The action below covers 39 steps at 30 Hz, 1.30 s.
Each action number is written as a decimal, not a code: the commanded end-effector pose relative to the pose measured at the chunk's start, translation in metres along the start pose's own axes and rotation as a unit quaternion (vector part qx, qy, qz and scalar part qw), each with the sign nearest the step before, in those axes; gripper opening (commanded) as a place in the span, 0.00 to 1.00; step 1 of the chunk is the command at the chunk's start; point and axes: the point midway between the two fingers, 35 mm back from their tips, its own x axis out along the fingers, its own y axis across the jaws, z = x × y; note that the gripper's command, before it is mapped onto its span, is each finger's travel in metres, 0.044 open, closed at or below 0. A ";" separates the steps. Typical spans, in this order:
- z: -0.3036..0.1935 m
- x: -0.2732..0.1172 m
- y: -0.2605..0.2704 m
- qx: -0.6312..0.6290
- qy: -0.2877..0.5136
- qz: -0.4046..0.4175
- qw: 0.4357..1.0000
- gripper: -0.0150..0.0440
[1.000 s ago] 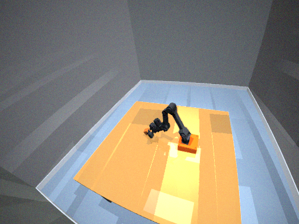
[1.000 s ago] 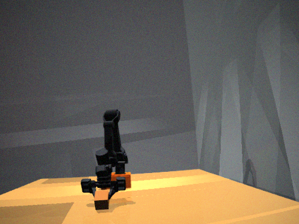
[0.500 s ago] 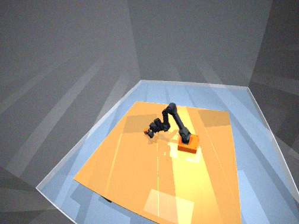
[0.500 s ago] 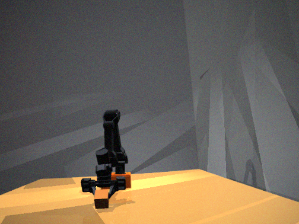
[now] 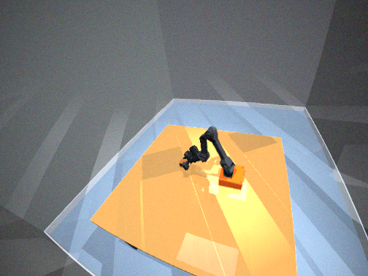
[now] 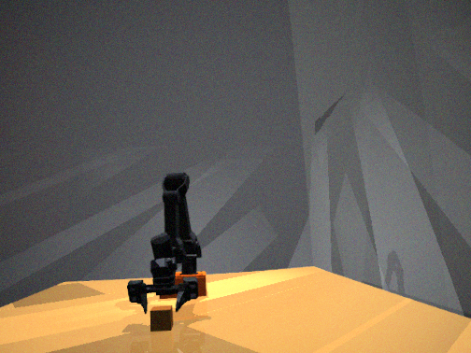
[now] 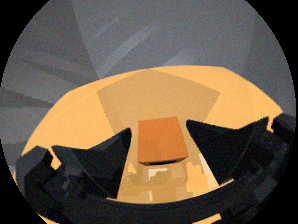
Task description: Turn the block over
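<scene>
The orange block (image 5: pixel 182 161) (image 6: pixel 161 319) (image 7: pixel 161 139) is just ahead of and below the fingertips. In the wrist view a plain orange face points up, and a dark patch shows on the thin strip of its near side, which leans downward. The face underneath is hidden. My gripper (image 6: pixel 161 311) (image 7: pixel 158 127) is open, with a gap between each fingertip and the block. The block is low over or on the table (image 5: pixel 164 204) (image 6: pixel 327 303) (image 7: pixel 65 110); I cannot tell whether it rests flat.
The arm's orange base box (image 5: pixel 231 184) (image 6: pixel 200 283) stands on the table behind the gripper. A pale blue floor (image 5: pixel 95 190) with a light rim surrounds the table. Bands of light and shadow cross the table top.
</scene>
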 end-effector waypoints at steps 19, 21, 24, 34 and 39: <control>0.001 0.000 0.001 0.001 -0.001 0.002 1.000 1.00; 0.001 0.000 0.001 0.001 -0.001 0.002 1.000 1.00; 0.001 0.000 0.001 0.001 -0.001 0.002 1.000 1.00; 0.001 0.001 0.000 0.001 0.002 0.002 1.000 1.00; 0.013 0.006 -0.004 0.006 0.084 0.001 0.996 1.00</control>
